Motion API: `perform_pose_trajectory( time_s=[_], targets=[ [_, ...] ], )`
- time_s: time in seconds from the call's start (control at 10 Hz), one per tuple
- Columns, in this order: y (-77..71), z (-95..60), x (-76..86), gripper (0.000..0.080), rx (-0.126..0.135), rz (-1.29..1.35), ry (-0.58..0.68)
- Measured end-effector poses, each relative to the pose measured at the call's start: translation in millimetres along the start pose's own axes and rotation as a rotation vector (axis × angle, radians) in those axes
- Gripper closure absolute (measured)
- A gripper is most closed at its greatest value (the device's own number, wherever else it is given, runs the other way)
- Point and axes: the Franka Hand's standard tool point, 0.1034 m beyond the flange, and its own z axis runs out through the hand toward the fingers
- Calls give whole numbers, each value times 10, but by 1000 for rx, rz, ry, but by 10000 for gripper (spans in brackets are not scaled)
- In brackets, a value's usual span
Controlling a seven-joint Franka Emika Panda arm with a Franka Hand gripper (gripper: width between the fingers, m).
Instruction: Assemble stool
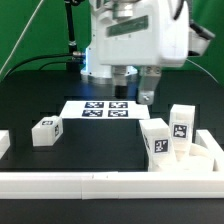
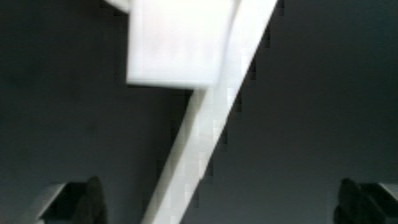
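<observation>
My gripper (image 1: pixel 135 85) hangs above the black table, in front of the marker board (image 1: pixel 100 108). In the wrist view its dark fingertips (image 2: pixel 71 202) stand wide apart at the two lower corners, with nothing held between them (image 2: pixel 222 205). One white tagged leg (image 1: pixel 46 130) lies on the table at the exterior view's left. Two more tagged legs (image 1: pixel 157 138) (image 1: pixel 181 122) stand upright at the exterior view's right, next to the white seat disc (image 1: pixel 207 152). The wrist view is blurred. It shows a white block (image 2: pixel 178 45) and a long white strip (image 2: pixel 210 130) that I cannot identify.
A long white rail (image 1: pixel 100 181) runs along the front of the table. A small white piece (image 1: pixel 3 143) sits at the exterior view's left edge. Green walls stand behind the table.
</observation>
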Motion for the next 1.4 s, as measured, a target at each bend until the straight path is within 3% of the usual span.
perform_pose_trajectory(
  time_s=[0.1, 0.3, 0.8, 0.9, 1.0, 1.2, 1.4],
  targets=[
    [208, 16, 198, 150, 18, -94, 9],
    [578, 119, 442, 150, 20, -335, -26],
    [596, 167, 425, 150, 20, -597, -30],
    [651, 199, 466, 150, 10, -741, -30],
    [834, 316, 552, 150, -18, -841, -81],
    [995, 430, 696, 150, -85, -1026, -236],
    [1148, 496, 753, 150, -96, -1161, -270]
  ],
)
